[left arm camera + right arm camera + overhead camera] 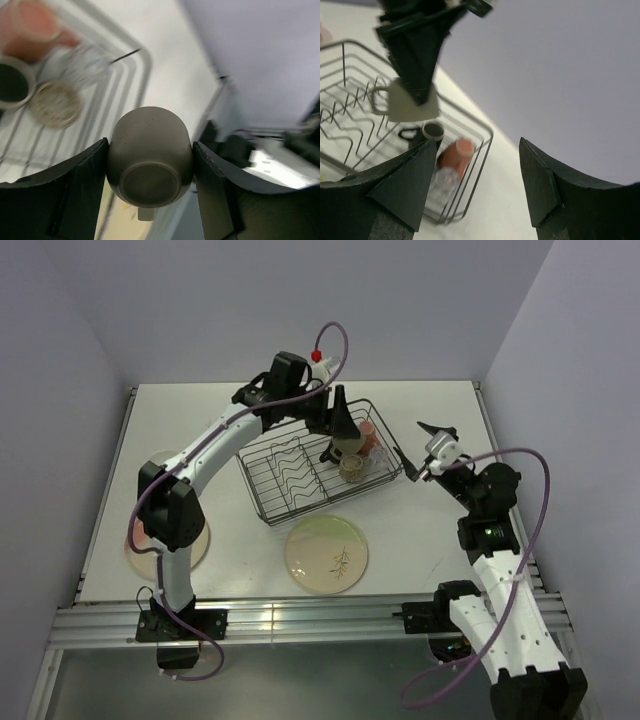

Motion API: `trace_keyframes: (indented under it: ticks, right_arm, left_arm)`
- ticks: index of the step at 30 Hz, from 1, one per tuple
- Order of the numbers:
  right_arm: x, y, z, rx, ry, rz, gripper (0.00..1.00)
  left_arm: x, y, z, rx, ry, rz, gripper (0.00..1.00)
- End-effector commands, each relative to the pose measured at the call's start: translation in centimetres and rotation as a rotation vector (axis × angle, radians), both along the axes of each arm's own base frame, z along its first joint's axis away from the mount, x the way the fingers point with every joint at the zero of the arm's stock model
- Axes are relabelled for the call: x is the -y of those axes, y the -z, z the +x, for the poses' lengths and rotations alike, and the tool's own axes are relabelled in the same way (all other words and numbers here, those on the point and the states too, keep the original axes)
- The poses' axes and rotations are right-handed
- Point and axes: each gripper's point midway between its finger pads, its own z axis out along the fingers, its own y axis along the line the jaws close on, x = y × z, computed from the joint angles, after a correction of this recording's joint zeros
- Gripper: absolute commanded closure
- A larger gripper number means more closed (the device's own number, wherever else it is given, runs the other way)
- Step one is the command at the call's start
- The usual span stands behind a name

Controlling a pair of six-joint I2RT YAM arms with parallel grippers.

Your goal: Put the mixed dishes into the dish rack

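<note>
- Left wrist view: the left gripper (150, 144) is clamped across the belly of the small olive ceramic mug (150, 167), its base toward the lens. It is held above the right end of the black wire dish rack (285, 480), likely to join the cups there.
- The right gripper (477, 142) hangs spread and empty beside the rack, out of the way, I'd say.
- The pink mug (35, 27) and clear glass (85, 65) below are blurred, and the pink-tinted cream plate (190, 545) sits half hidden under the left arm.

- The dish rack's (252, 490) left half is free to you; only wavy dividers (292, 472) rise there;
- a pink mug (368, 432), dark mug (432, 131) and glass (445, 177) crowd its right end;
- the left gripper (338, 440) with its olive mug (150, 165) hangs over that end;
- bare table (420, 530) lies before the rack, up to the green-tinted plate (326, 553).
</note>
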Motion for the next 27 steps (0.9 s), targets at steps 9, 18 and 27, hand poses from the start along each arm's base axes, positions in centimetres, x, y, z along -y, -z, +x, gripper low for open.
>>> trace_keyframes:
  ticks: [9,18,27]
  right_arm:
    - [3.8,5.0,2.0,-0.344,0.099,0.110,0.26]
    - [4.1,5.6,1.8,-0.362,0.120,0.136,0.26]
    - [4.3,5.9,1.6,-0.367,0.131,0.148,0.26]
  left_arm:
    - [-3.1,11.9,0.3,0.092,-0.078,0.564,1.00]
    - [-2.2,13.7,0.4,0.100,-0.058,0.592,1.00]
    - [-0.9,13.1,0.7,0.108,-0.046,0.572,1.00]
